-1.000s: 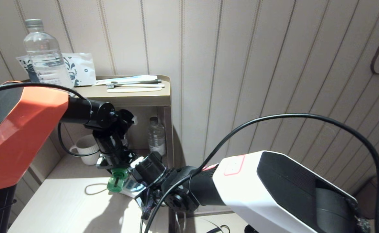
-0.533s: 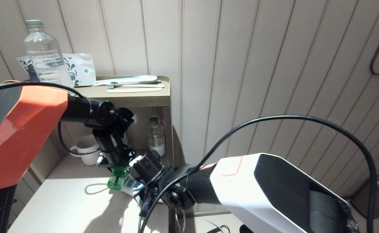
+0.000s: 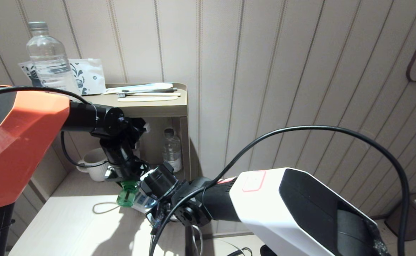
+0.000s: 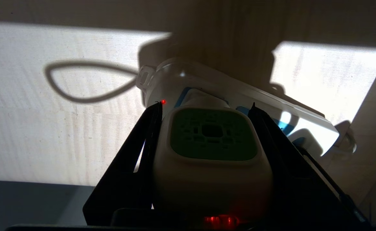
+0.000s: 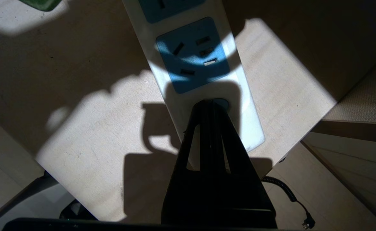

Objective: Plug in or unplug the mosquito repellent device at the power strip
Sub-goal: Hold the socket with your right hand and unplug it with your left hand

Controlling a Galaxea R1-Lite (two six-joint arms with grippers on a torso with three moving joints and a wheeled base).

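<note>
1. The power strip [image 5: 188, 57] lies near the tabletop's [image 3: 69, 227] far right edge, its end pressed by the closed right hand [image 5: 212, 106].
2. The mosquito repellent device [image 4: 212, 144], clamped in the left hand [image 4: 207, 110], sits over a socket (prongs hidden), so plugging or unplugging looks unfinished.

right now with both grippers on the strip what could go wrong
The left gripper clamps the mosquito repellent device's body; a skewed pull could twist it in the socket. The right gripper, shut, presses one end of the power strip, which lies near the table edge and might slide.
</note>
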